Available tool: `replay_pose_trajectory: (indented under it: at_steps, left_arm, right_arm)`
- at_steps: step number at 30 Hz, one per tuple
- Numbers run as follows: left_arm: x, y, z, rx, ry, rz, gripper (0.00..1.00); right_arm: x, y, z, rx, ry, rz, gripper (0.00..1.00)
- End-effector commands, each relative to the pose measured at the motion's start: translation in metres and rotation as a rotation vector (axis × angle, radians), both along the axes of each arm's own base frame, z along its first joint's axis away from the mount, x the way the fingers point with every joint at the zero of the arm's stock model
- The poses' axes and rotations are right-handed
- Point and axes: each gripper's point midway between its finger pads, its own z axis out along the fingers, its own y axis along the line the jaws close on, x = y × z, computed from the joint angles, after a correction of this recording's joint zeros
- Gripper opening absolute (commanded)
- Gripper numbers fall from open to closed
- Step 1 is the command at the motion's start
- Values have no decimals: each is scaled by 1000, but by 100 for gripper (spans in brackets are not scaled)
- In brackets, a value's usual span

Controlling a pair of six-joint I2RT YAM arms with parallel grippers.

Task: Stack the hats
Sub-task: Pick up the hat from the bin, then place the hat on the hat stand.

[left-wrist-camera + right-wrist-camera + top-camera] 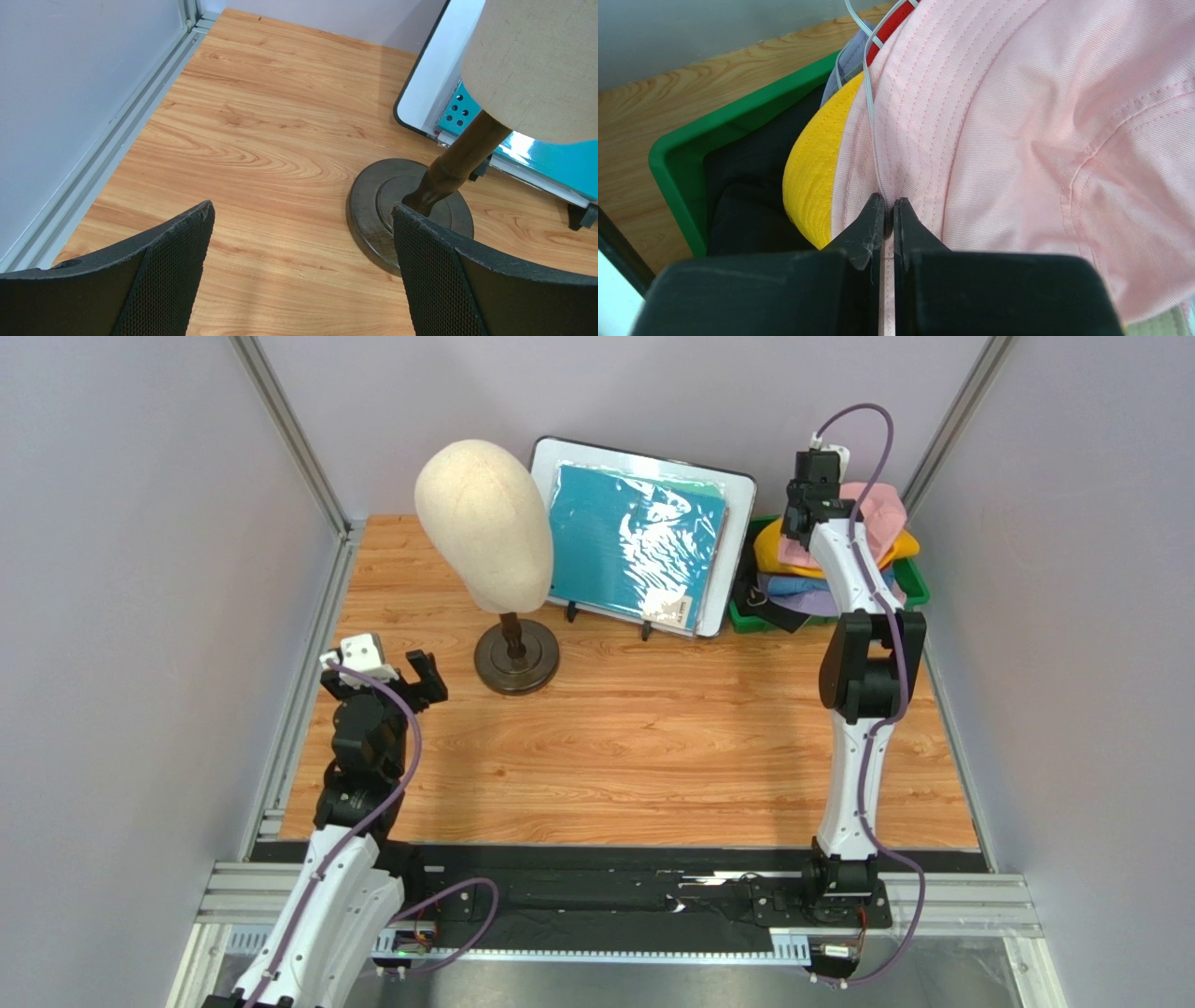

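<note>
My right gripper (889,208) clamps pink hat (1018,119) by its brim, atop green bin (675,150); my left gripper (302,210): jaws wide apart.

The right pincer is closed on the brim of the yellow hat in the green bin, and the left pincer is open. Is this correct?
No. The right wrist view shows the right pincer closed on the brim of the pink hat, not of the yellow hat; the rest is correct.
</note>
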Motion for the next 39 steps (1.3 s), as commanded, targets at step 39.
replay_pose_trajectory:
  at_steps: [39]
  left_arm:
    - [-82, -82, 141, -199, 33, -456, 93]
  right_arm:
    - [-195, 214, 311, -119, -523, 431, 0]
